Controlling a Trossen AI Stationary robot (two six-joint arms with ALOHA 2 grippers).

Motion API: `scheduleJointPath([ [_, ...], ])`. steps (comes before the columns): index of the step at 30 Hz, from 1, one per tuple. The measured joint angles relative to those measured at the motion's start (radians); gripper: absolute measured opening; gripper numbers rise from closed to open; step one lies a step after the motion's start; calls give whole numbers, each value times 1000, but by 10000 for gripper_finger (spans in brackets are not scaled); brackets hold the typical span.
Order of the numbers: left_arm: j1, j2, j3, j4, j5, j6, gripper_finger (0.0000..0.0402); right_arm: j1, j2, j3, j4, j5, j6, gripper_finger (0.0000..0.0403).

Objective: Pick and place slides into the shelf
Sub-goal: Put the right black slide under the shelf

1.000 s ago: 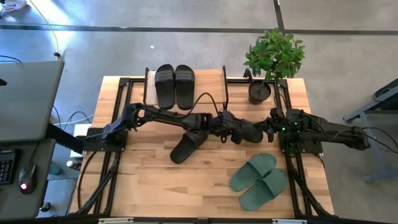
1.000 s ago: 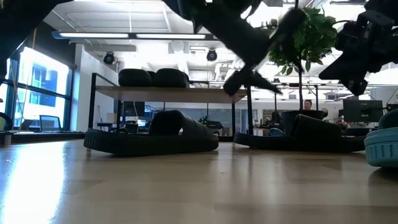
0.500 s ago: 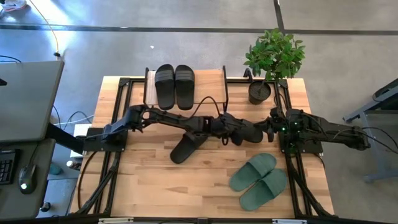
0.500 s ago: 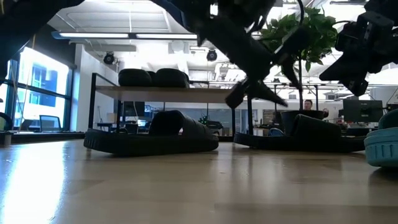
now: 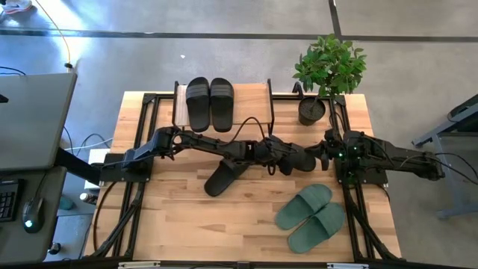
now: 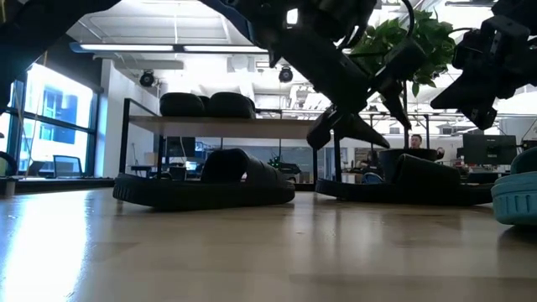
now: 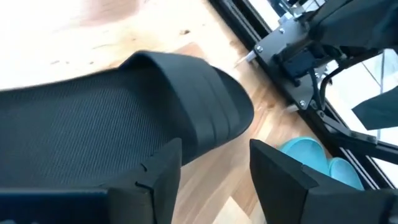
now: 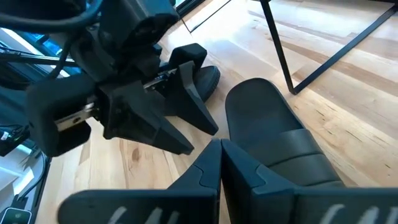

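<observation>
My left gripper (image 5: 278, 153) (image 7: 216, 144) is open and hovers just above a black slide (image 5: 300, 160) (image 7: 124, 118) lying sole down near the table's middle. Its fingers point down toward the table's right and stand clear of the slide in the low view (image 6: 394, 127). My right gripper (image 5: 326, 153) (image 8: 221, 148) is shut and held raised just right of that slide (image 8: 280, 140). A second black slide (image 5: 222, 177) (image 6: 210, 180) lies to the left. A black pair (image 5: 209, 103) rests on the shelf (image 5: 254, 101). The green pair (image 5: 310, 217) lies near the front right.
A potted plant (image 5: 328, 71) stands at the table's far right corner, beside the shelf. The shelf's right half holds nothing. Black frame rails run along the table's left and right sides. Bare wood lies at the front left.
My left gripper has moved toward the table's right and slightly down, closing in on the black slide near the middle. Its fingers stay open. The slides and my right arm have kept still.
</observation>
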Motion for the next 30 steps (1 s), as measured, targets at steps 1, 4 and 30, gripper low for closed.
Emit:
scheduleJointPath([
  [1,0,0,0,0,-1,1,181,0,0,0,0,0,0,0],
  [4,0,20,1,13,-6,2,199,0,0,0,0,2,5,0],
  [30,15,78,0,70,11,1,266,0,0,0,-142,53,142,0],
])
